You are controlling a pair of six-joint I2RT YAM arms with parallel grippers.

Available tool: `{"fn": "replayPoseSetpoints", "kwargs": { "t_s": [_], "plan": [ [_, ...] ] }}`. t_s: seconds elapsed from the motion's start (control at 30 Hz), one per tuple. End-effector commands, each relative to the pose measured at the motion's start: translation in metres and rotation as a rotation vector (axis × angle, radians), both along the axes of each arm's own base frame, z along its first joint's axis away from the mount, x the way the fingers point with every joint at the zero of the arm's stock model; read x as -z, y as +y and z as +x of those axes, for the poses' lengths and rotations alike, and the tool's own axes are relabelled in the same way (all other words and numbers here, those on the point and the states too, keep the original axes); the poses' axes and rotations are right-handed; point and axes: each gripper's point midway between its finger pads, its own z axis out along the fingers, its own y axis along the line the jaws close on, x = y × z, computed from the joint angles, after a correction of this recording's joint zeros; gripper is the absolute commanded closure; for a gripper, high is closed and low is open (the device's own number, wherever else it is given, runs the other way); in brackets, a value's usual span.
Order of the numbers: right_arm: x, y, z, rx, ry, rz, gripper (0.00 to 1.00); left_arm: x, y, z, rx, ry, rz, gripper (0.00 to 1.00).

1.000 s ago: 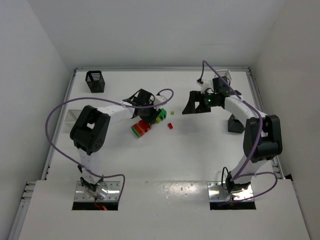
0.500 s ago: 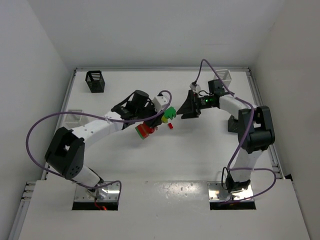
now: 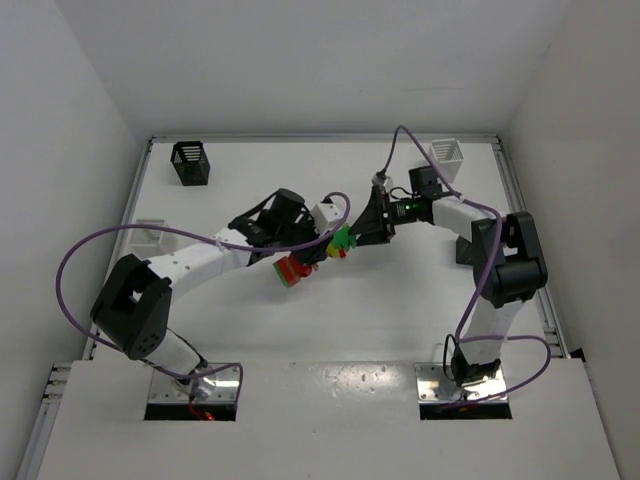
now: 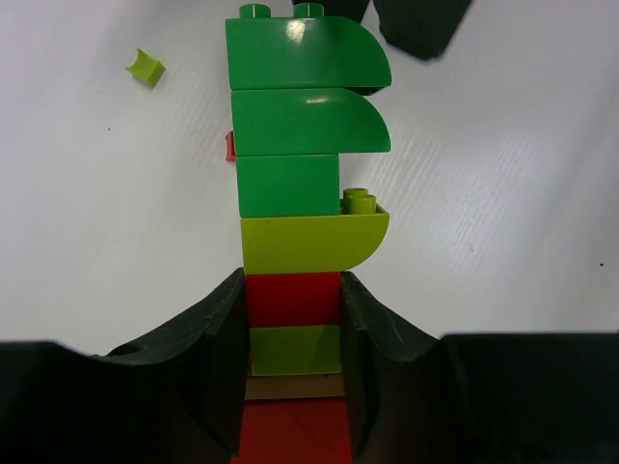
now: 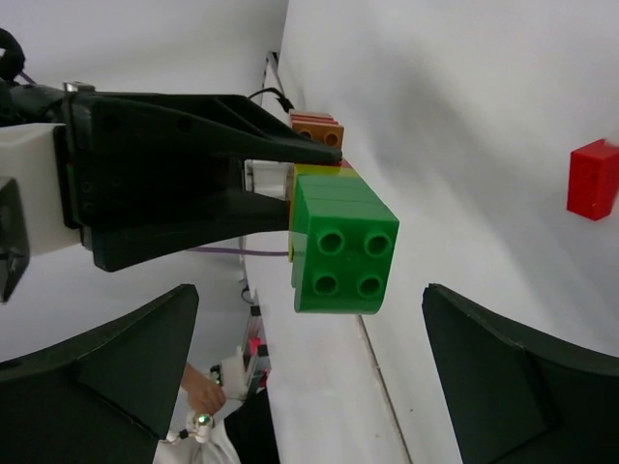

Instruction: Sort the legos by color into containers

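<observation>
Overhead, left wrist and right wrist views of a two-arm handover step. My left gripper [image 4: 295,333] is clamped on the lower part of a multicolour stack [image 4: 300,184], its fingers [image 4: 218,329] pressing the red and yellow-green bricks near the bottom of the left wrist view. Three green bricks and a curved yellow-green one project beyond the fingertips toward the top of that frame. In the overhead view the stack sits near the frame's centre, green end pointing up and right. My right gripper [image 5: 309,319] faces that end with fingers spread wide, one at the lower left and one at the lower right of the right wrist view; the studded green end lies between them, touching neither. A loose red brick [image 5: 592,179] lies on the table [image 3: 400,310] at the right edge of that view, and a small yellow-green piece [image 4: 145,68] at the upper left of the left wrist view. The black basket [image 3: 190,163] stands at the overhead frame's upper left, the white basket [image 3: 447,153] at its upper right, a second white basket [image 3: 148,232] at the left edge, and a second black basket [image 3: 470,250] partly hidden behind my right arm. The step in hand, I judge, is passing the stack from my left gripper to my right. The next move calls for bringing my right fingers around the green section alone, closing, and then opening my left gripper to let the stack go.
</observation>
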Motion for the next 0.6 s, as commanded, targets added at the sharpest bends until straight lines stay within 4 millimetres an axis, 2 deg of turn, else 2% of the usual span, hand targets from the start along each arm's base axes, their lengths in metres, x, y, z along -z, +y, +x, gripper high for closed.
{"fn": "replayPoseSetpoints", "kwargs": {
  "t_s": [0.0, 0.07, 0.1, 0.27, 0.5, 0.57],
  "plan": [
    [-0.004, 0.009, -0.007, -0.040, -0.028, 0.030, 0.00, -0.028, -0.014, 0.000, 0.033, -0.074, -0.061, 0.74],
    [0.005, 0.012, -0.008, -0.042, 0.006, 0.018, 0.00, -0.028, -0.013, 0.001, 0.026, -0.077, -0.057, 0.74],
    [0.002, 0.013, -0.006, -0.043, -0.006, 0.020, 0.00, -0.028, -0.013, 0.001, 0.026, -0.077, -0.057, 0.74],
    [0.002, 0.025, -0.011, -0.078, 0.047, 0.064, 0.17, -0.024, -0.020, -0.004, 0.053, -0.095, -0.032, 0.74],
    [0.000, 0.032, -0.016, -0.112, 0.047, 0.092, 0.43, -0.020, -0.024, -0.008, 0.061, -0.095, -0.017, 0.75],
    [0.002, 0.032, -0.017, -0.118, 0.057, 0.097, 0.48, -0.016, -0.024, -0.007, 0.061, -0.088, -0.012, 0.75]
  ]
}}
